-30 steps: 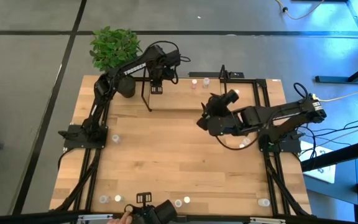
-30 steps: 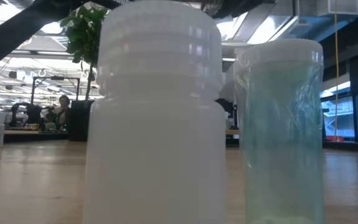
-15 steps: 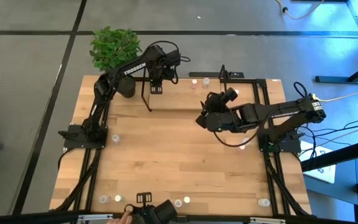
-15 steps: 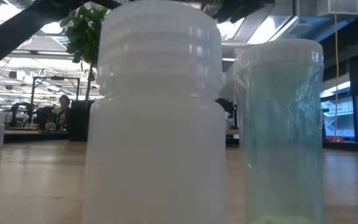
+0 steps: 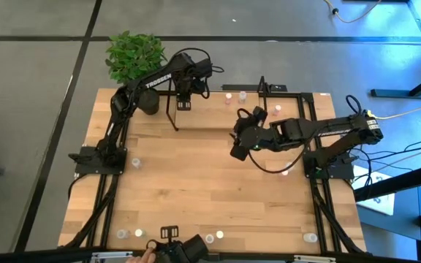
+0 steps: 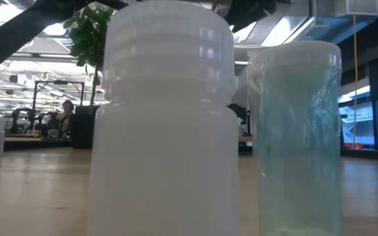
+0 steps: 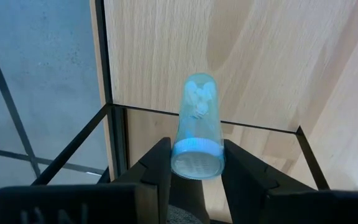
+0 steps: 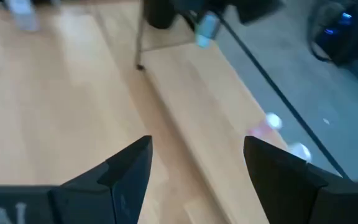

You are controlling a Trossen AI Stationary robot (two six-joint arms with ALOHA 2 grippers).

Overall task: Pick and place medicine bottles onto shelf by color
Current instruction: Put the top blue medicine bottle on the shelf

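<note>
two arms logged: left gripper (image 7: 194, 163), jaws clamped on a pale blue bottle (image 7: 196, 124), holds over the shelf (image 5: 269, 109) at its plant-side end; right gripper (image 5: 237, 150), jaws open and empty, has swung away from the shelf; two pink bottles (image 5: 235, 96) shelved.

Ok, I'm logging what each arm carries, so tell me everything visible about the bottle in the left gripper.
The bottle is a small translucent cylinder with a blue tint, a ribbed cap at the gripper end and something pale and crumpled inside. It is clamped at the cap between the left gripper's two dark fingers, its other end pointing away from the wrist. It hangs over the left end of the shelf, by the black wire frame, apparently not touching the board.
</note>
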